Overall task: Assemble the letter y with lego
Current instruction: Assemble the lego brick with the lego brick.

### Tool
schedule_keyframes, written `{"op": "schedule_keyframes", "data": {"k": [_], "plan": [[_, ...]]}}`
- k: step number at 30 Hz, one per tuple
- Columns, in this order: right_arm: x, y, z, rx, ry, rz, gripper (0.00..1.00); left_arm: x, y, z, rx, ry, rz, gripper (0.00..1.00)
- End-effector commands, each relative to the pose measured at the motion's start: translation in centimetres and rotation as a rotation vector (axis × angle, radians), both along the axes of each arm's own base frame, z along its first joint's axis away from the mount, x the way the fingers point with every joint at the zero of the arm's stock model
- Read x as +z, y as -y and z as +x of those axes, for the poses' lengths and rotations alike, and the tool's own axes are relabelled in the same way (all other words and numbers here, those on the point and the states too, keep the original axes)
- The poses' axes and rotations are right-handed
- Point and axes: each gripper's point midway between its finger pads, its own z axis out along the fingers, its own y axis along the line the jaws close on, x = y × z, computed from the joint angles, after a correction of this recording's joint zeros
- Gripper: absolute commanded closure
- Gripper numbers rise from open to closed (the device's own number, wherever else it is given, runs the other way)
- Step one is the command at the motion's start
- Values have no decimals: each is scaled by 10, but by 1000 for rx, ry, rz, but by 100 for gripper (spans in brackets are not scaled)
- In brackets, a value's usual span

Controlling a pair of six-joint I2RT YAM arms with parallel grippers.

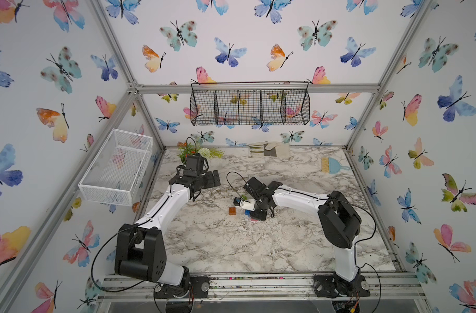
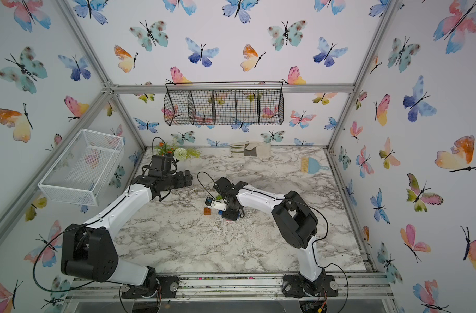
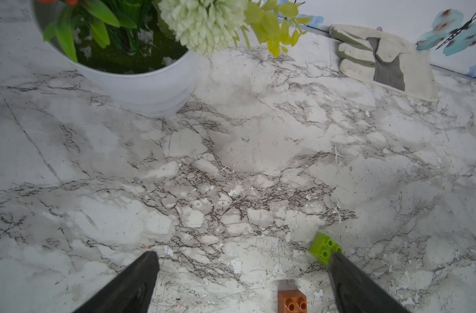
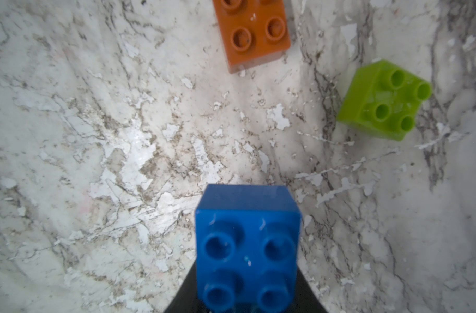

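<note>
Right jaws clamp a small blue plastic brick near the orange plastic brick, likely for joining; left jaws gape.

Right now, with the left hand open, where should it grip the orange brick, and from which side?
Likely from above, the left hand closing on two opposite side walls of the orange brick: it sits studs up on the table, apart from the green brick, walls free.

No legible text, no labels, brands, numbers or signs readable in any view
</note>
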Motion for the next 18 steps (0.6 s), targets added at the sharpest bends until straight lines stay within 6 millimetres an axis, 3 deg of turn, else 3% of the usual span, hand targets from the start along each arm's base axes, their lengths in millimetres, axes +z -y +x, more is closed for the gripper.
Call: {"op": "schedule_keyframes", "data": {"k": [1,18], "plan": [[-9,18,-10,-7,-35,-81,84,10,1,5,1,21,-10,2],[-49,17,-18,22,-94,-186,84,12,0,4,3,24,-11,2]]}}
